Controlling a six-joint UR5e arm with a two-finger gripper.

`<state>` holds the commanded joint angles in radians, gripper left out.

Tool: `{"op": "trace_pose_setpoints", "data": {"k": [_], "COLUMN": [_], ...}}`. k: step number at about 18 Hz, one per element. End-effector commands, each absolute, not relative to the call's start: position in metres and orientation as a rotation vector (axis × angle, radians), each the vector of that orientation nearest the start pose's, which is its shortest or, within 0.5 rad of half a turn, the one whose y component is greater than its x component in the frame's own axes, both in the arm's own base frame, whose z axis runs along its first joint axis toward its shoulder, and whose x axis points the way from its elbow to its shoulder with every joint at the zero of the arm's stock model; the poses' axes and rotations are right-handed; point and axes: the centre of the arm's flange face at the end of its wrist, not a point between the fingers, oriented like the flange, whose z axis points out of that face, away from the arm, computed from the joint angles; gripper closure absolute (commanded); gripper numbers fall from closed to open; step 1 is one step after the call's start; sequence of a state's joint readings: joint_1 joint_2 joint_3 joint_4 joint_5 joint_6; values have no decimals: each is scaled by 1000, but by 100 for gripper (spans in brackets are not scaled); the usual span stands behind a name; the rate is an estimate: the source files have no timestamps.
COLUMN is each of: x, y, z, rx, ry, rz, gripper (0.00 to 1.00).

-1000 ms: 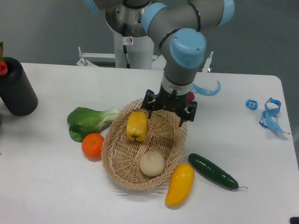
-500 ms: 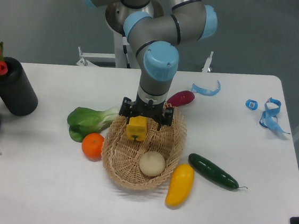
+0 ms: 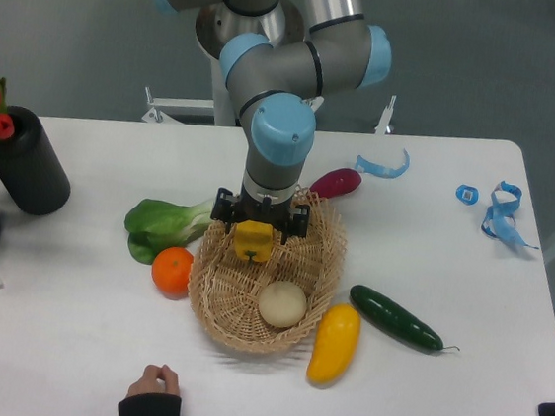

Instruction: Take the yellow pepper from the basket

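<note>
The arm [image 3: 292, 66] is built of thick grey tube segments with light-blue caps on its round joints, rising from a white base [image 3: 232, 89] that carries a small label, and ends in a black gripper [image 3: 257, 224].

End effector [image 3: 257, 228] sits low over the far end of the basket [image 3: 210, 300], directly above the yellow pepper [image 3: 253, 243]; its body hides the pepper's top, so finger contact cannot be judged. Pale round vegetable [image 3: 281, 304] lies in the basket nearer the camera. On the counter [image 3: 464, 327]: orange [image 3: 172, 270] and bok choy [image 3: 163, 226] just left of the basket, yellow squash [image 3: 334, 343] against its right front rim, cucumber [image 3: 395, 318] further right, purple vegetable [image 3: 335, 182] behind. A human hand [image 3: 154, 384] shows at the front edge.
</note>
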<state>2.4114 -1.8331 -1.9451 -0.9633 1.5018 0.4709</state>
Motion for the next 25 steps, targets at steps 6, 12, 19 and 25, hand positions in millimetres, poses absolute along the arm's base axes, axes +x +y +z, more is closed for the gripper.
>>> {"op": "trace_pose_setpoints", "data": {"k": [6,12,19,25], "x": [-290,-292,-304,-358], "y": [462,463,467,460], "z": [220,222,240,301], "rx": [-3088,-3078,-3089,-3021], "ry": [-572,-579,-505,-369], "rz": [-112,-102,-16,107], "gripper": [0,51,84,84]}}
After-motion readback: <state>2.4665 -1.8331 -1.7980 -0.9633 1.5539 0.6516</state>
